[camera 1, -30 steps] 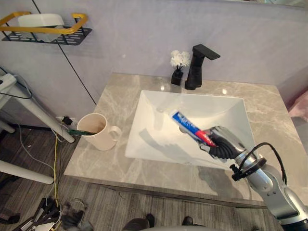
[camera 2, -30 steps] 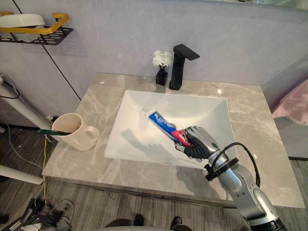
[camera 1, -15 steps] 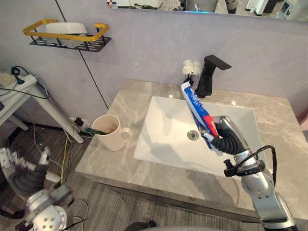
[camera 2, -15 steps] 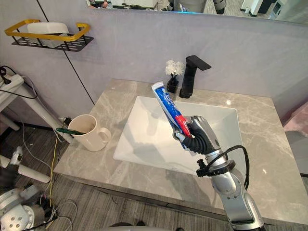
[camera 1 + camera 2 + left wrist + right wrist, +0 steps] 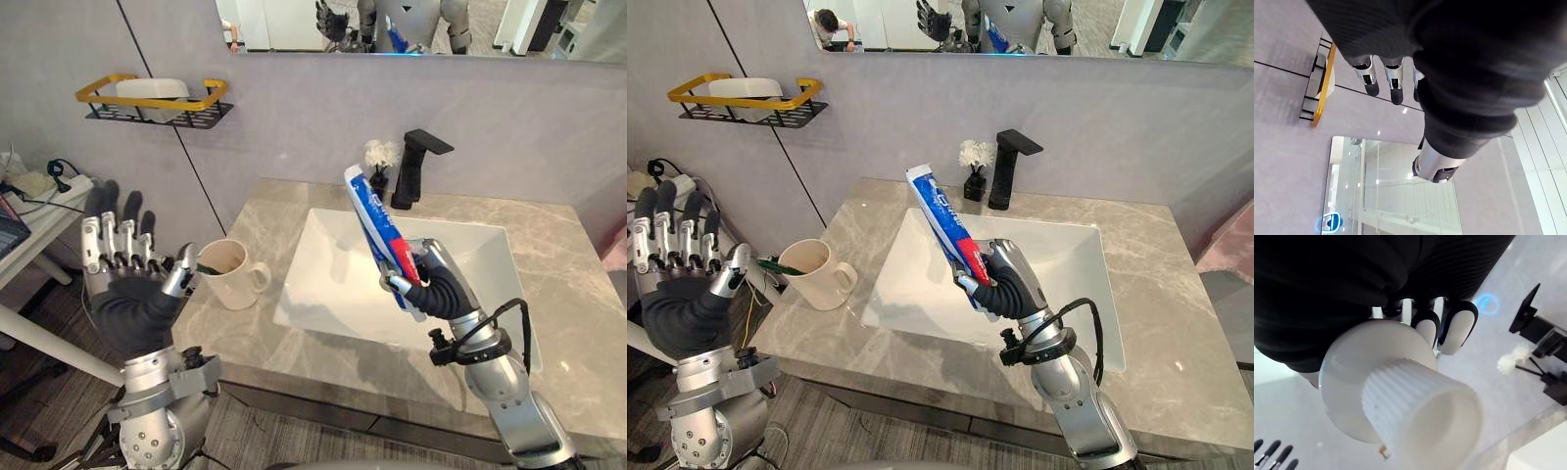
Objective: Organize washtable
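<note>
Toothpaste tube [image 5: 377, 227] is being held up in the air over the sink [image 5: 470, 255], standing nearly upright with its flat end leaning up toward the robot's left and its cap end down in the right hand [image 5: 436, 289]. The fingers [image 5: 1457, 328] of that hand are curling tightly round the lower part of the tube, and the right wrist view is looking straight at the white ribbed cap [image 5: 1420, 416] sticking out below the grip. One second ago the tube was lying low and almost flat inside the basin in this same grip; half a second ago it was already lifted and tipped up, and now it is riding higher.

The left hand [image 5: 127, 294] is rising at the robot's left, where half a second ago it was lower down beside the washtable. Its fingers [image 5: 1369, 81] are standing straight and spread, holding nothing, with the thumb close to the cream mug [image 5: 230, 274] on the grey marble surface [image 5: 558, 294] left of the sink; whether it is touching the mug cannot be told. A green toothbrush [image 5: 779, 264] is leaning out of the mug.

A black tap [image 5: 409, 168] and a small vase of white flowers [image 5: 377, 162] are standing behind the basin, and a black wall rack with a yellow rail [image 5: 157, 101] is hanging on the wall to the left.
</note>
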Motion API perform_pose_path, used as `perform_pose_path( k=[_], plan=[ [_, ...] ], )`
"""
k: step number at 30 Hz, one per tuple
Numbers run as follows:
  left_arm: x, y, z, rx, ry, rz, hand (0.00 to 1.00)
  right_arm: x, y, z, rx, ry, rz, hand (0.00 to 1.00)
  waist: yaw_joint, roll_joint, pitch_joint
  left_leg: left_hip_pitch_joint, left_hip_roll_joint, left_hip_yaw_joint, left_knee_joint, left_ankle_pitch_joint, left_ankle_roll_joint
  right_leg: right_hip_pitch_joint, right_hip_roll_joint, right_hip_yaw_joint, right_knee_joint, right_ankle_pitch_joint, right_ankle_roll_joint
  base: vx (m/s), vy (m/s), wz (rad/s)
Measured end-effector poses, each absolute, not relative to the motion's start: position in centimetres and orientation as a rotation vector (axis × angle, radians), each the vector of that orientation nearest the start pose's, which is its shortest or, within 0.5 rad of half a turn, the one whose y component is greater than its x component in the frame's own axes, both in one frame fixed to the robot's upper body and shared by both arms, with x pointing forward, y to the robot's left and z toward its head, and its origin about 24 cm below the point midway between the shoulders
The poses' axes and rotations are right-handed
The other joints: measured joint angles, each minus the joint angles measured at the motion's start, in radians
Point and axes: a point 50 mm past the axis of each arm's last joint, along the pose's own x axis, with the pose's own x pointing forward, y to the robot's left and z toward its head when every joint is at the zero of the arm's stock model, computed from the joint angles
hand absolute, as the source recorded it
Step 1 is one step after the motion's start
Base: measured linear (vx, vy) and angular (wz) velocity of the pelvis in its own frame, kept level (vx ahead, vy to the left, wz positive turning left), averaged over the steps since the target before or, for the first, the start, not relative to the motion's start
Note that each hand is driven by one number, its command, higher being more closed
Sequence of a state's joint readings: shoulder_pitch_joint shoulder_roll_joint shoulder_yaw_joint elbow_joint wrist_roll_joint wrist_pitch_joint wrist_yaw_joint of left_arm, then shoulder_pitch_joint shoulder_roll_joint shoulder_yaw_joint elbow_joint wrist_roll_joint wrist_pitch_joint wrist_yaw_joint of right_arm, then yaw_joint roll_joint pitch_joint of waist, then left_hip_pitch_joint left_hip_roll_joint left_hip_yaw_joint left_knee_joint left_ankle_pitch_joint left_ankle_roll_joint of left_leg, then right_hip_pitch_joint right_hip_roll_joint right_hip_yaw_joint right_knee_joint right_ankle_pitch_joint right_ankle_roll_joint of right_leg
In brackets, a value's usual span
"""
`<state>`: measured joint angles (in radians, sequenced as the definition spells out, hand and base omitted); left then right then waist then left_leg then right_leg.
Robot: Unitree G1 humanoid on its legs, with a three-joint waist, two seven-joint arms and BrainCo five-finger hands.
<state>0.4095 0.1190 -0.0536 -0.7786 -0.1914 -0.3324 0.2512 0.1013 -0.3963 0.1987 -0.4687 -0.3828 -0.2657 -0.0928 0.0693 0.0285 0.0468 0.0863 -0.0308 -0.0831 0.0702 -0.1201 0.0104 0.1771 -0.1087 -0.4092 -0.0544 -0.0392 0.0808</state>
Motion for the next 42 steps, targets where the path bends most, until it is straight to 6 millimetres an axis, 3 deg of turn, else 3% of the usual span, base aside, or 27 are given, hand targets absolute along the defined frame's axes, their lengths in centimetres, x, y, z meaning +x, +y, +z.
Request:
perform_pose_path(
  k=[9,18,24,42],
  plan=[
    [15.1,15.7,16.6,-0.293,-0.676,0.058,0.0,20.8,-12.2,14.2,-0.616,-0.703,0.245,1.0,0.0,-0.018,-0.01,0.009,0.0,0.005,0.0,0.001,0.0,0.0,0.0,0.006,0.001,0.0,0.0,0.0,0.002,0.0],
    [16.8,12.9,14.0,-0.462,-0.495,-0.13,0.0,21.5,-10.1,14.2,-0.608,-0.735,0.363,1.0,0.0,-0.018,-0.01,0.01,0.003,0.016,-0.002,0.001,0.0,-0.007,0.001,0.02,0.002,0.001,-0.001,-0.01,0.005,-0.03],
    [17.5,11.3,13.8,-0.518,-0.452,-0.271,0.0,22.0,-9.0,13.9,-0.67,-0.752,0.468,1.0,0.0,-0.018,-0.01,0.01,0.003,0.02,-0.002,0.001,0.0,-0.008,0.001,0.024,0.002,0.001,-0.001,0.0,0.0,0.0],
    [18.1,9.6,13.8,-0.675,-0.395,-0.401,0.0,23.2,-7.8,13.8,-0.876,-0.831,0.609,1.0,0.001,-0.018,-0.01,0.011,0.005,0.036,-0.003,0.001,0.0,-0.013,0.002,0.035,0.001,0.005,-0.004,-0.01,0.003,-0.01]
  ],
)
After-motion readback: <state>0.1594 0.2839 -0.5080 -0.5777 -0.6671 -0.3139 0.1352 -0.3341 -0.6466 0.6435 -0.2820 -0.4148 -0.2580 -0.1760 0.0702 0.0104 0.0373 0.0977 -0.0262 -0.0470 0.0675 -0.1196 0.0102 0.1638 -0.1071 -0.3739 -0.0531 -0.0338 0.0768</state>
